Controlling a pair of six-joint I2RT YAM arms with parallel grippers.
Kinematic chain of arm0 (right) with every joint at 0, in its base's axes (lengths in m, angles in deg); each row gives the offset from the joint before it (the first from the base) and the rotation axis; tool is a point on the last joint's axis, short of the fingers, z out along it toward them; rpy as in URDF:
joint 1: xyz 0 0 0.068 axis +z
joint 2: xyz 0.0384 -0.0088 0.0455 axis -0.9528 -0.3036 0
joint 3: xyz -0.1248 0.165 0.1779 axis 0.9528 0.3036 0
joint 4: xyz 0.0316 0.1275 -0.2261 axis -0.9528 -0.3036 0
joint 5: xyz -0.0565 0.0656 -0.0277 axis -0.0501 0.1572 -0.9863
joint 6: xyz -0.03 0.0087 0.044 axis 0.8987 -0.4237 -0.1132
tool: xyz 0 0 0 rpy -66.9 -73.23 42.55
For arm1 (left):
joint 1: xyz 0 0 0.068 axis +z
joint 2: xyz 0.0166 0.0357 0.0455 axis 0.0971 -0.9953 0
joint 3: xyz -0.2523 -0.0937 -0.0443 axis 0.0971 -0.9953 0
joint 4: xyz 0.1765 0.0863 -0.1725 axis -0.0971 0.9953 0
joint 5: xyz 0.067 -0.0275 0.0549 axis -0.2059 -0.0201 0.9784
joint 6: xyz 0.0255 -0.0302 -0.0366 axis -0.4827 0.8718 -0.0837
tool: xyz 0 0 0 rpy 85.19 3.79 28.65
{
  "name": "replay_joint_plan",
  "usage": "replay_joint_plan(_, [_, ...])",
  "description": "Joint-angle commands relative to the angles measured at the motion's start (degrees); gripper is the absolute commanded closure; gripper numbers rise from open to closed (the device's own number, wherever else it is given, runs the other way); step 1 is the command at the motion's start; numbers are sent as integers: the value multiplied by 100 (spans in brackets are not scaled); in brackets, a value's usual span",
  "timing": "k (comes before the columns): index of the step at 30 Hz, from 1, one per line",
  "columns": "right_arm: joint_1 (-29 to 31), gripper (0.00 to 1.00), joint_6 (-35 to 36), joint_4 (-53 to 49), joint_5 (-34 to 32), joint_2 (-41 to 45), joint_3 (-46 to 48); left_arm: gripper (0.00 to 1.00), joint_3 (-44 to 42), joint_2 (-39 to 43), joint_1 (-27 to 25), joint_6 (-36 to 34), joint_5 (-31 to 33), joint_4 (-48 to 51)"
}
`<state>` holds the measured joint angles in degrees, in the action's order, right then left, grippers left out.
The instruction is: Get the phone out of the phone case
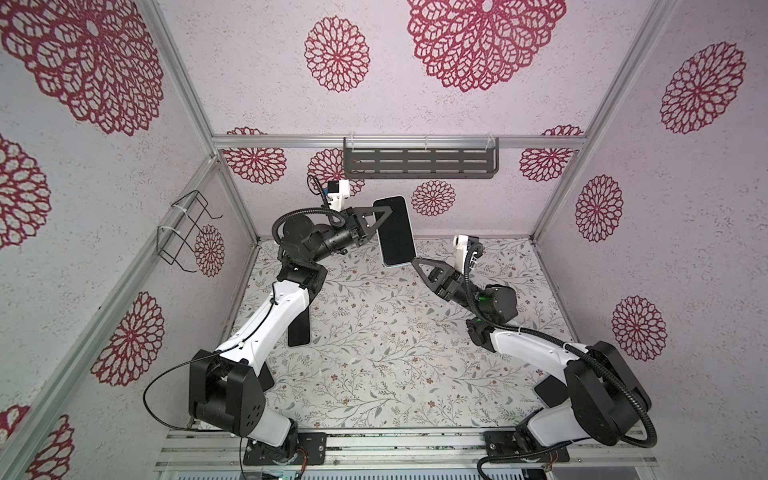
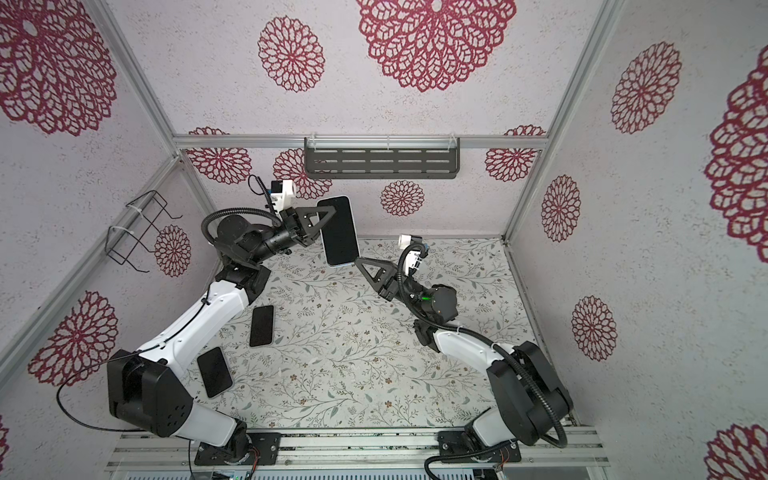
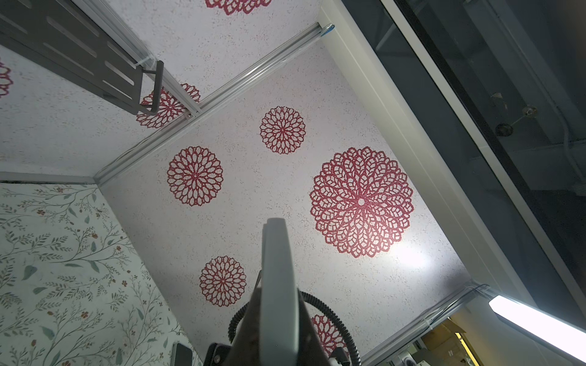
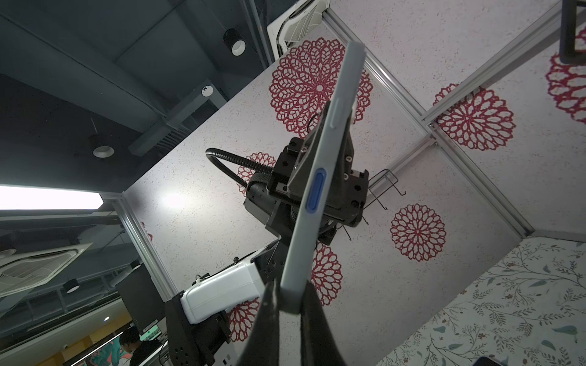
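The phone (image 1: 395, 230) (image 2: 338, 230) hangs in the air above the back of the table, black screen facing up, still inside its pale grey phone case (image 4: 317, 196) with a blue side button. My left gripper (image 1: 384, 214) (image 2: 328, 214) is shut on the cased phone's upper left edge; in the left wrist view the grey case edge (image 3: 277, 253) stands between its fingers. My right gripper (image 1: 413, 261) (image 2: 357, 262) pinches the lower right corner, and the right wrist view shows its fingers (image 4: 312, 317) pressed on both faces of that corner.
Two more dark phones (image 2: 262, 326) (image 2: 214, 372) lie on the floral table by the left arm. A dark flat thing (image 1: 550, 390) lies by the right arm's base. A grey slotted shelf (image 1: 419, 164) hangs on the back wall and a wire basket (image 1: 183, 228) on the left wall.
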<state>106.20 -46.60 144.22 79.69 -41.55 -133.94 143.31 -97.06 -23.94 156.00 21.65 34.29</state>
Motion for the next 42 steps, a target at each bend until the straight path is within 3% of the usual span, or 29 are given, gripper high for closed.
replay_joint_plan(1, [-38, 100, 171, 709, 45, -22, -70, 100, -59, 111, 26, 421, 70, -610])
replay_joint_plan(6, [-90, 100, 50, 1184, 329, -275, -305, 100, -9, -77, -2, 1309, 104, -1361])
replay_joint_plan(14, [-154, 100, 561, 1179, 936, -598, -948, 100, 32, -400, -9, 2540, 296, -2425])
replay_joint_plan(33, [-605, 100, 449, 1178, 1891, -1507, -2412, 100, 859, -524, -323, 2808, 11, -2357])
replay_joint_plan(42, [-779, 100, 259, 1151, 1666, -1620, -2354, 100, 991, -509, -321, 2664, -101, -2283])
